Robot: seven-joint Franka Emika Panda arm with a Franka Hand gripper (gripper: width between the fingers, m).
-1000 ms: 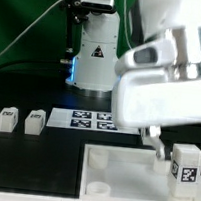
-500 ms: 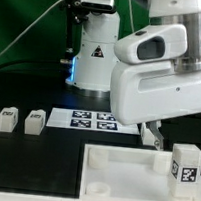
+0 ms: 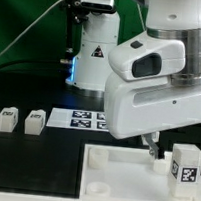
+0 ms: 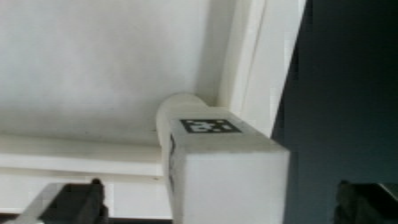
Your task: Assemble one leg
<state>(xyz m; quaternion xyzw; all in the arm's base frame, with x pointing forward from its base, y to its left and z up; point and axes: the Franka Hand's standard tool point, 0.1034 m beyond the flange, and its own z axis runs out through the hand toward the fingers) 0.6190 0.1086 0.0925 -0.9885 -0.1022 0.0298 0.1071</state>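
Blocks come first: two small white blocks sit side by side near the counter's edge at the exterior view's left, each with a tag. Further along, toward the counter's middle, the marker board lies flat. In front of it, by the counter edge nearest that camera, the large white panel reaches toward the exterior view's right. The arm hangs over the panel's far rim, and one finger shows beneath it. The leg stands upright at the panel's corner, toward the counter's edge at the exterior view's right and just beside that finger (its tag faces the camera). In the wrist view the gripper is spread wide. Its dark fingertips flank the leg with a gap on each side, gripping nothing.
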